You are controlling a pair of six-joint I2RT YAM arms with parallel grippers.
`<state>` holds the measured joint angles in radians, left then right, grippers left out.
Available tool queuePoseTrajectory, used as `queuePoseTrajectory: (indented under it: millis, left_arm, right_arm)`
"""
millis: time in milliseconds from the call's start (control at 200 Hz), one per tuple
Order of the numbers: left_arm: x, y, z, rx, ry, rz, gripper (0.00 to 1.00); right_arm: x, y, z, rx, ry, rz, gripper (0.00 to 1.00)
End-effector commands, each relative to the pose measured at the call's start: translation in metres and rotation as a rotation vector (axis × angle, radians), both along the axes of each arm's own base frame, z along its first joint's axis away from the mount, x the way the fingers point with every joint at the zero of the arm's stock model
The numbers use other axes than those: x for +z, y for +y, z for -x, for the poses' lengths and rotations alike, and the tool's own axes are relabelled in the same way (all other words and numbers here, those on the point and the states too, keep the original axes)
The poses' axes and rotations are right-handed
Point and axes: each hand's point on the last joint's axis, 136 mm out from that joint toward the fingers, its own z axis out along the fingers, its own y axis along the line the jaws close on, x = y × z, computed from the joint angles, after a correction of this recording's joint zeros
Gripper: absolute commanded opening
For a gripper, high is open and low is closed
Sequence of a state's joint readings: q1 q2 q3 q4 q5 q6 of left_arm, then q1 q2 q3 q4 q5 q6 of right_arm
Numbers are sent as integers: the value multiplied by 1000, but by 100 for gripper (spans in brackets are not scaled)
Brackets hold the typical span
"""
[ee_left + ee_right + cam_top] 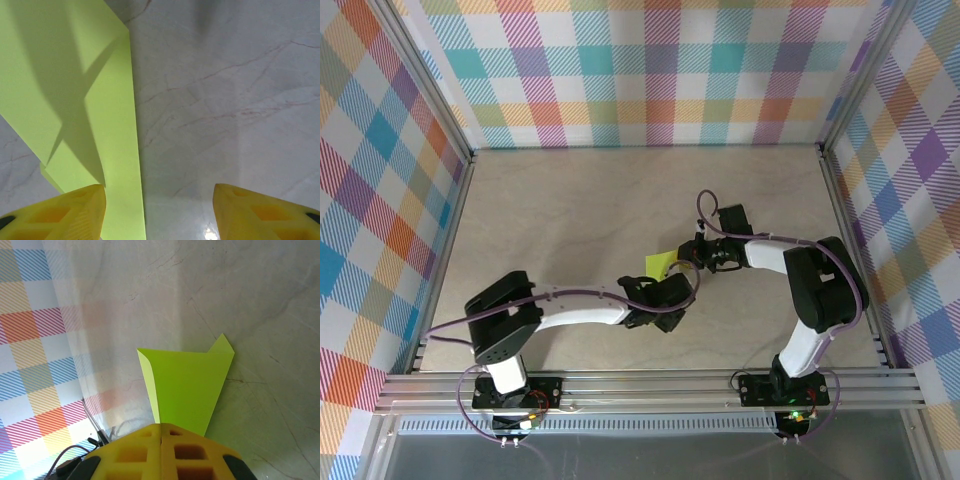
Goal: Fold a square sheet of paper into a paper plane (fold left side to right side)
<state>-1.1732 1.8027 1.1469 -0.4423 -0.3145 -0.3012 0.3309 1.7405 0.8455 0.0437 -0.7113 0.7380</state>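
The sheet of paper [660, 263] is lime green and folded into a narrow, tapering shape with layered flaps. It lies mid-table between the two grippers. My right gripper [161, 432] is shut on its narrow end, and the folded paper [187, 385] fans out from between the closed yellow fingers to a small corner flap at the far end. My left gripper [160, 212] is open just over the table. A long strip of the paper [112, 150] runs down beside its left finger [65, 215], while the right finger [265, 215] is over bare tabletop.
The tabletop [570, 200] is pale marble, enclosed by plaid walls [650, 70] at the back and sides. An aluminium rail [650, 385] runs along the near edge by both arm bases. Purple cables [705, 215] loop over the arms.
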Motion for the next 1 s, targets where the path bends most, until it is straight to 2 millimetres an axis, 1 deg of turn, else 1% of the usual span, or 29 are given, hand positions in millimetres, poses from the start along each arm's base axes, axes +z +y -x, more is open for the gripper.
queuePoseTrajectory:
  millis: [0, 230, 430, 680, 995]
  left_arm:
    - [3, 13, -9, 51, -62, -93, 60]
    - [-5, 11, -13, 55, -69, -133, 60]
    - [-7, 8, -15, 54, -76, -129, 55]
    - [-15, 8, -14, 58, -62, -136, 47]
    - [-16, 4, -12, 57, -45, -121, 38]
  right_arm:
    - [1, 5, 0, 13, 24, -16, 0]
    - [0, 5, 1, 8, 31, -18, 0]
    - [-2, 6, -1, 2, 39, -23, 0]
    - [-5, 8, 0, 4, 45, -21, 0]
    - [-11, 10, 0, 6, 53, -11, 0]
